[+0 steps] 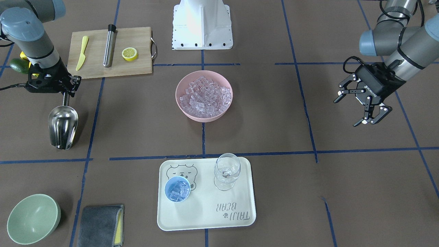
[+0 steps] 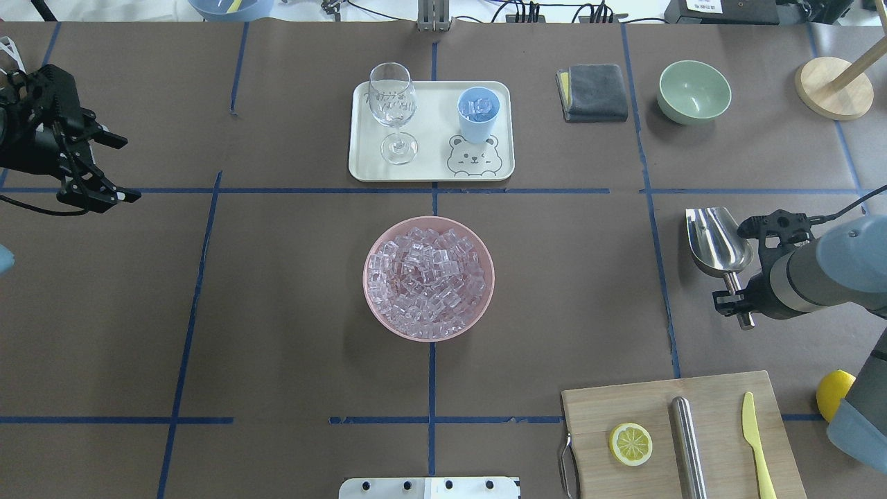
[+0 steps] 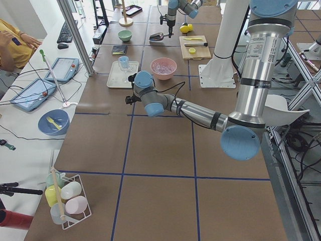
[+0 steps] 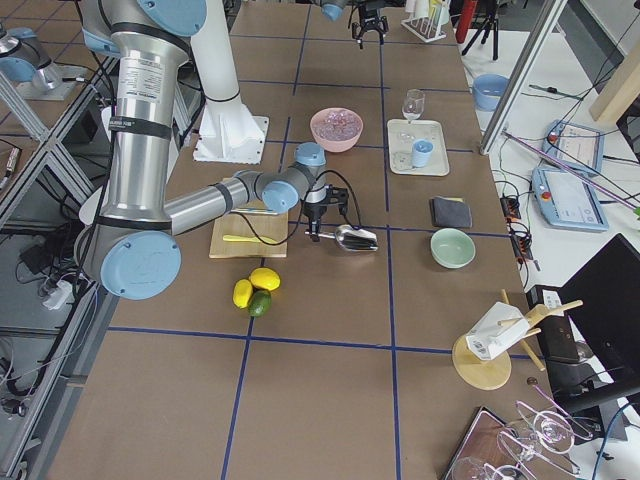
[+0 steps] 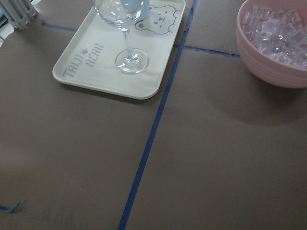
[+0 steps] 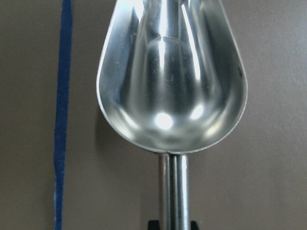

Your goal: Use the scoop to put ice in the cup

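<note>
The steel scoop (image 1: 62, 126) is empty, its trough low over the brown table, seen close in the right wrist view (image 6: 172, 72). My right gripper (image 1: 65, 92) is shut on its rod handle, right of the pink bowl (image 2: 367, 277) in the overhead view. That bowl is heaped with ice (image 1: 205, 94). The light-blue cup (image 1: 177, 189) stands on the cream tray (image 1: 219, 212) and holds several cubes. My left gripper (image 1: 346, 113) hangs open and empty, far from the bowl on the other side.
A clear wine glass (image 1: 227, 171) stands on the tray beside the cup. A cutting board (image 1: 137, 70) with a steel cylinder (image 1: 109, 44), lemon half (image 1: 129, 54) and yellow knife (image 1: 81, 53) lies near the right arm. A green bowl (image 1: 32, 218) and grey cloth (image 1: 101, 224) sit at a far corner.
</note>
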